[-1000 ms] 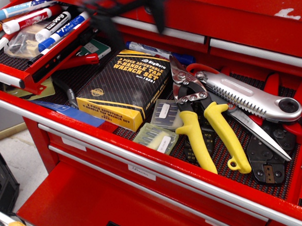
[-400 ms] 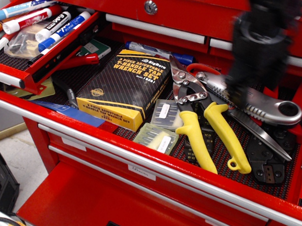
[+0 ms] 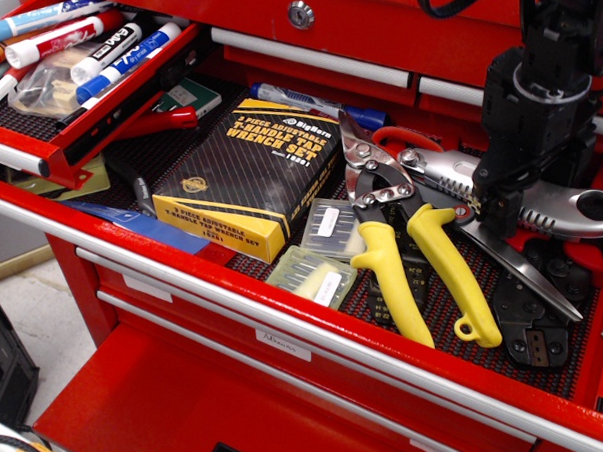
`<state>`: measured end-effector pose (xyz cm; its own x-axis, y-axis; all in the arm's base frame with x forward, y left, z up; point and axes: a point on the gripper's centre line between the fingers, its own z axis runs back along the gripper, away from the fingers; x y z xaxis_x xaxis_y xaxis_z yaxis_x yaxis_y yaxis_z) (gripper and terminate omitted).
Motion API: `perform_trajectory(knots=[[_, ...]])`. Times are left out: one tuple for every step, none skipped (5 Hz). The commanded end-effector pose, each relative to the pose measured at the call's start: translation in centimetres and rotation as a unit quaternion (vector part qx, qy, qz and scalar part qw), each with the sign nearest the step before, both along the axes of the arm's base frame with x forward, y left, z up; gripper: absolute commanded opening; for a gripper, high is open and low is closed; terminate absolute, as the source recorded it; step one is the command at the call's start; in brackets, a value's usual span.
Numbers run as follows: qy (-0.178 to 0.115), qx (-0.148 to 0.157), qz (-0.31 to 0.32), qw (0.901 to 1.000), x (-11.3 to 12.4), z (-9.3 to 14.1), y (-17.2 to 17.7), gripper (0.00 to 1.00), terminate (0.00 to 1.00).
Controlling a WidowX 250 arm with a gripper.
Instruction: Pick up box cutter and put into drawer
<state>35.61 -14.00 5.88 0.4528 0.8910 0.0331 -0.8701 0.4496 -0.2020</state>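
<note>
The silver box cutter (image 3: 571,212) lies in the wide drawer at the right, across the red-handled pliers (image 3: 545,295), its ring pivot at the far right. My black gripper (image 3: 509,205) comes down from the upper right and straddles the cutter's toothed handle. The near finger (image 3: 494,210) presses on its front edge; the far finger is hidden. The jaws look closed on the handle. The narrow, shallow red drawer (image 3: 33,150) stands open at the upper left, holding markers.
Yellow-handled snips (image 3: 413,261) lie just left of the cutter. A black and yellow wrench-set box (image 3: 249,173), small plastic cases (image 3: 318,255) and a blue pen (image 3: 296,98) fill the wide drawer (image 3: 286,322). Markers (image 3: 93,45) and a bag crowd the narrow drawer.
My gripper swept from the upper left to the right and came down onto the box cutter. The cutter's ring end has shifted slightly right and up.
</note>
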Motion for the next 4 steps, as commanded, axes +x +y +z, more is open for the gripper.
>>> perform_trajectory(knots=[[-0.013, -0.024, -0.001, 0.9996, 1.0, 0.7, 0.8, 0.00, 0.00], [0.005, -0.007, 0.026, 0.9996, 0.3, 2.5, 0.5, 0.00, 0.00], [0.036, 0.026, 0.075, 0.9962, -1.0, 7.4, 2.3, 0.00, 0.00], [0.049, 0.030, 0.102, 0.9931, -2.4, 9.9, 4.9, 0.00, 0.00]])
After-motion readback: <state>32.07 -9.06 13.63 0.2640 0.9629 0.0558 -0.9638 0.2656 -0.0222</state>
